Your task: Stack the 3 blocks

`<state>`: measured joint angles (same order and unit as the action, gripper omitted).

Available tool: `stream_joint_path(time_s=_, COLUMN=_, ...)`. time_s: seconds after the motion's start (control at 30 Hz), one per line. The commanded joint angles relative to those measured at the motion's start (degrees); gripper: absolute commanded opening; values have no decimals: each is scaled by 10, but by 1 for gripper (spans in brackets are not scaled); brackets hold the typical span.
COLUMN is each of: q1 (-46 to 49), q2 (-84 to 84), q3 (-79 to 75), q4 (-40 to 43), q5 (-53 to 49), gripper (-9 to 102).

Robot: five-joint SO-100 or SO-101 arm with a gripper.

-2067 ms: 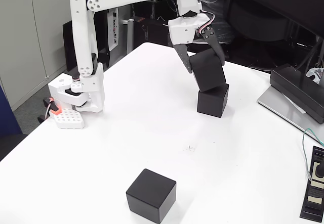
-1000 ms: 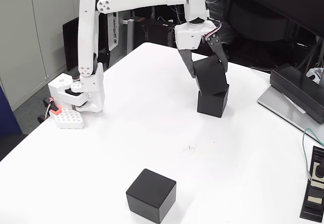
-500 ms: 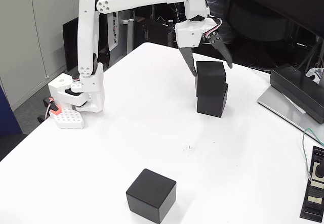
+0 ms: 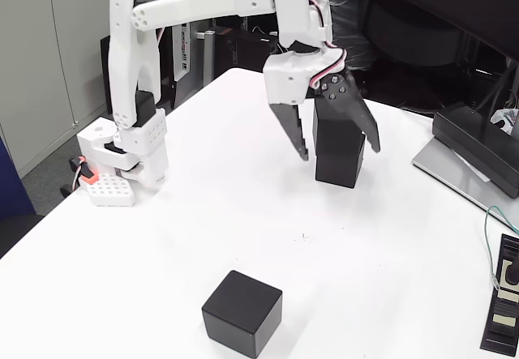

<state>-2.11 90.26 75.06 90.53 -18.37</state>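
**Gripper drawn back from the two-block stack**

Since half a second ago the gripper (image 4: 339,152) has been swung toward the camera; it is now seen in front of the stack, jaws spread wide and nothing held between them. The stack itself is unchanged. Three black cubes are counted. The upper block (image 4: 334,125) is rested squarely on the lower block (image 4: 338,165), far on the white table (image 4: 203,237), partly hidden behind the fingers. The third block (image 4: 242,312) is left alone near the front edge, well apart from the stack. One arm is seen.
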Motion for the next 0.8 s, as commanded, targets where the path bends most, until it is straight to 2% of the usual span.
stream_joint_path(time_s=0.0, q1=90, q2=25, q3=-18, q4=2, q5=-33, gripper=34)
stream_joint_path(time_s=0.23, q1=279, q2=23, q3=-16, q4=1, q5=-116, gripper=34)
stream_joint_path(time_s=0.33, q1=327, q2=22, q3=-2, q4=-2, q5=-149, gripper=34)
stream_joint_path(time_s=0.53, q1=345, q2=22, q3=69, q4=-11, q5=-210, gripper=34)
stream_joint_path(time_s=0.77, q1=346, q2=22, q3=155, q4=-117, q5=-215, gripper=34)
